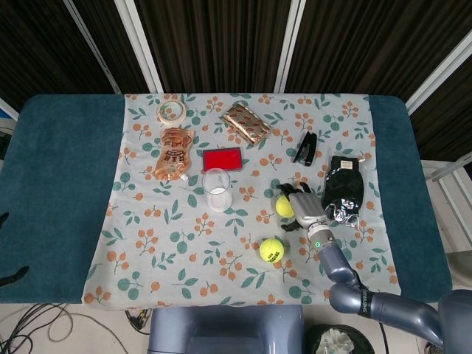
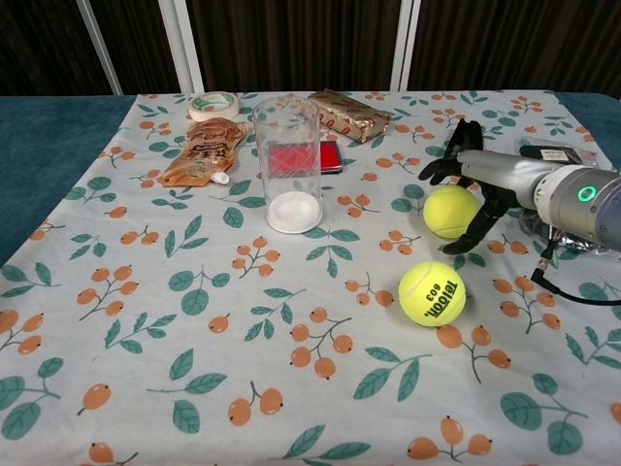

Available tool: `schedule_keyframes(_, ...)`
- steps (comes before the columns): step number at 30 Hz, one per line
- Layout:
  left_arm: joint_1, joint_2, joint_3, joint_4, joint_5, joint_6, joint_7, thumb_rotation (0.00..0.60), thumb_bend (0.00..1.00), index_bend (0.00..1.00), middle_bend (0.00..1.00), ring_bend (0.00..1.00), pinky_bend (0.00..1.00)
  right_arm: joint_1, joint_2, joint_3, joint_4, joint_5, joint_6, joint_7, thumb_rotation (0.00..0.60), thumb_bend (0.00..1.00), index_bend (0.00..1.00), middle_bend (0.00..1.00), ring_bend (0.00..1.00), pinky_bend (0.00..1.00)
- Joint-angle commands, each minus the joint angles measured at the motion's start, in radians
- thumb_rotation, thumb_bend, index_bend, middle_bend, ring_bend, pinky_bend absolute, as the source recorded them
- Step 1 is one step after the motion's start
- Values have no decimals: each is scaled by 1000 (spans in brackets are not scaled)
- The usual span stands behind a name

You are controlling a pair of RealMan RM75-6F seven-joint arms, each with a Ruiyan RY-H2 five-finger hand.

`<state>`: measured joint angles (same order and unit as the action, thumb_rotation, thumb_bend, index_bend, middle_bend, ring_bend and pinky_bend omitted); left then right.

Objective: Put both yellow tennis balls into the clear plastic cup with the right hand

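Two balls are yours to move, and your right hand [image 2: 482, 186] is draped over the farther tennis ball [image 2: 449, 211], fingers spread around its top and right side but not yet closed, so it holds nothing. That ball sits on the floral tablecloth [image 1: 184, 243], just left of the black pouch [image 1: 343, 188]; the nearer tennis ball [image 2: 432, 293] lies apart from it, toward you. The clear plastic cup [image 2: 287, 163] stands upright well to the left, in front of the red case [image 1: 223, 158]. Judge the ball light, fuzzy and springy: it should grip well but roll if nudged, so wrap fingers and thumb across its widest part. Your left hand is at the far left edge of the head view.
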<state>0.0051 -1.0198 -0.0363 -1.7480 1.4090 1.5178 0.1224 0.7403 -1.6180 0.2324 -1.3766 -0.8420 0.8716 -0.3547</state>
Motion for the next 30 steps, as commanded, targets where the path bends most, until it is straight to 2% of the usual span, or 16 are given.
schedule_keyframes(1,1,0,-1,0,1,4,-1,600,39,94,0,0,49,4,-13,-1,12,-8,5,7,600,234,226,209,322,0)
schedule_keyframes(8,0,0,-1,0,-2,1,0,600,39,118,0,0,49,21,-54,6,71,-12,22,-1,600,240,390,327,434,0)
schedule_keyframes(13,1,2,-1,-1,-2,0,-1,600,39,129,0,0,49,26,-69,21,86,-21,48,4,600,350,540,447,530,0)
schedule_keyframes(21,2,4,-1,-3,-4,1,-5,600,39,133,0,0,51,37,8,75,14,-34,75,5,600,366,563,460,549,0)
schedule_keyframes(24,2,5,0,-4,-2,0,-7,600,39,134,0,0,51,57,62,121,-27,-24,74,-4,600,366,563,460,549,0)
schedule_keyframes(30,2,7,-2,-4,-7,-1,-13,600,39,135,0,0,51,115,165,212,-106,78,33,-45,600,366,563,460,549,0)
